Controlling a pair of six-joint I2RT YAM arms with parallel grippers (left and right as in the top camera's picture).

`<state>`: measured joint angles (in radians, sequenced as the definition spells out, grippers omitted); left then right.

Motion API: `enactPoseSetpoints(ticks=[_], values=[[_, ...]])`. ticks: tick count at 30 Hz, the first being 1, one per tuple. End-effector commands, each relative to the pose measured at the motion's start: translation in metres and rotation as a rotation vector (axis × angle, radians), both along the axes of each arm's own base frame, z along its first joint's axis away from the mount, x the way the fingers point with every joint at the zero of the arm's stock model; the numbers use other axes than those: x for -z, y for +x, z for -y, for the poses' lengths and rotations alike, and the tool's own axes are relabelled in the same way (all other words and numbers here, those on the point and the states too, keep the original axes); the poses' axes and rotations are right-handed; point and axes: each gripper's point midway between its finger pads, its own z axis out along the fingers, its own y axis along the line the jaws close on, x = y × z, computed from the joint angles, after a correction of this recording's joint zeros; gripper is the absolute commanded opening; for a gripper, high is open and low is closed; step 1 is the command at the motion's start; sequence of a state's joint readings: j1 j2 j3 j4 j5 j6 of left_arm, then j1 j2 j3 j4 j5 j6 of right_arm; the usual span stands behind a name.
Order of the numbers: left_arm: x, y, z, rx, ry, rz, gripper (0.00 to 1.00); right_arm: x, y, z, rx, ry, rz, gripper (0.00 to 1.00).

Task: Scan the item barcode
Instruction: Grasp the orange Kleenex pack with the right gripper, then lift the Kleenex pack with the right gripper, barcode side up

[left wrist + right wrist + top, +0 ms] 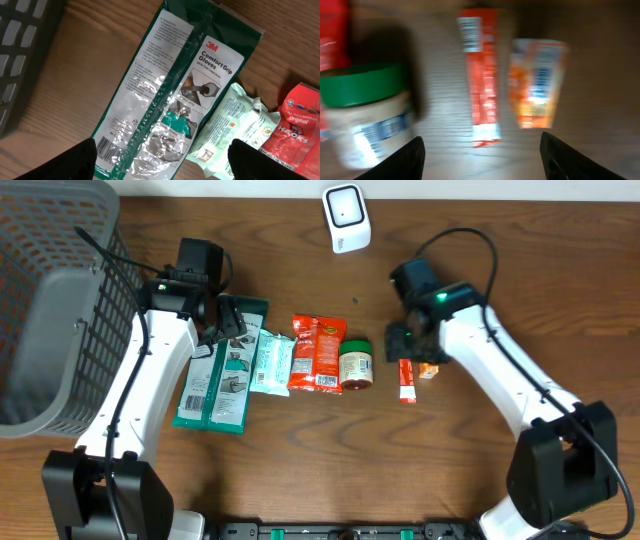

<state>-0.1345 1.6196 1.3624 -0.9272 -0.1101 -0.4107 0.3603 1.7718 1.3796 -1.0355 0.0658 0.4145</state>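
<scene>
Right gripper (481,150) spread, empty, over red stick (479,80), likely the item; orange sachet (537,82) just beside; risk: jaws catch both, or thin stick slips free; left gripper (162,152) spread above gloves (170,100); scanner (346,218) well apart.

1 basket (40,220) | 1 scanner (346,218) | 1 jar (356,368) | 5 packets (222,385) (270,365) (317,355) (407,380) (430,370)
</scene>
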Motion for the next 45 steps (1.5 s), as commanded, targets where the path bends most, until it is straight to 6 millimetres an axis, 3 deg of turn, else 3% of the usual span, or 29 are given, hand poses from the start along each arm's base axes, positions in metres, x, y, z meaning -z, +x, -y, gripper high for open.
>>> enactPoseSetpoints(ticks=[1,8,17,21,25,33,40,45], values=[[0.002,-0.001,-0.001,0.004,0.008,-0.008,0.84,-0.006,0.01,0.027,0.071,-0.039,0.025,0.7],[0.002,-0.001,-0.001,0.004,0.008,-0.008,0.84,0.004,0.007,0.049,0.132,-0.04,-0.006,0.69],[0.002,-0.001,-0.001,0.004,0.008,-0.008,0.84,0.027,0.003,0.049,0.131,-0.038,0.0,0.68],[0.002,-0.001,-0.001,0.004,0.008,-0.008,0.84,0.035,0.001,0.05,0.131,-0.037,0.002,0.6],[0.002,-0.001,-0.001,0.004,0.008,-0.008,0.84,0.039,0.0,0.05,0.131,-0.038,0.0,0.42],[0.002,-0.001,-0.001,0.004,0.008,-0.008,0.84,0.04,0.001,0.05,0.13,-0.036,0.008,0.41],[0.002,-0.001,-0.001,0.004,0.008,-0.008,0.84,0.053,0.001,0.05,0.131,-0.03,0.025,0.38],[0.002,-0.001,-0.001,0.004,0.008,-0.008,0.84,0.051,0.005,0.051,0.084,-0.048,0.044,0.12]])
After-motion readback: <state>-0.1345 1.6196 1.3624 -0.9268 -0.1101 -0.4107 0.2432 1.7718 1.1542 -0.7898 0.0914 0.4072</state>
